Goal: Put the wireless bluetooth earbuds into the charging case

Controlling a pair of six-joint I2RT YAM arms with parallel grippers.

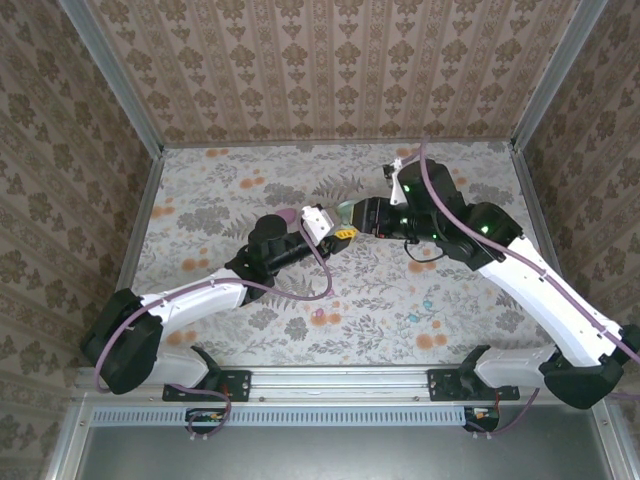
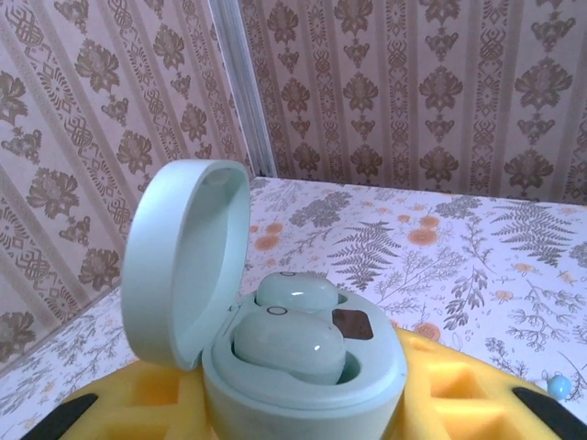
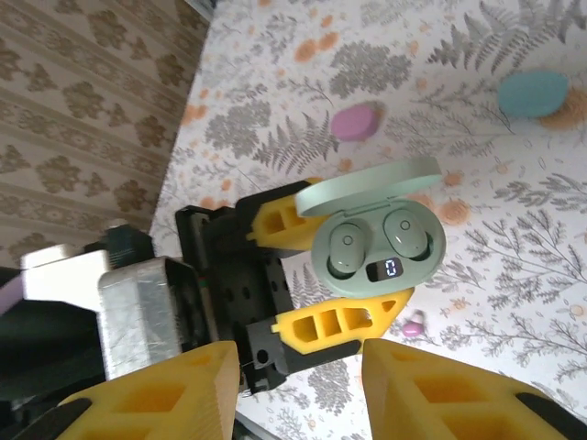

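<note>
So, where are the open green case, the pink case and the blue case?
open green case point(image 3: 376, 236), right wrist view, middle of body
pink case point(image 3: 356, 121), right wrist view, its top
blue case point(image 3: 532, 93), right wrist view, its top

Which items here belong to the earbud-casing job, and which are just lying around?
Job: mint charging case, lid open, clamped by left gripper; two mint earbuds seated in it; right gripper, open, close by; loose pink earbud and loose cyan earbud, uncased on the floral cloth.
Lying about: pink case and cyan case, both apparently shut, on the cloth.
</note>
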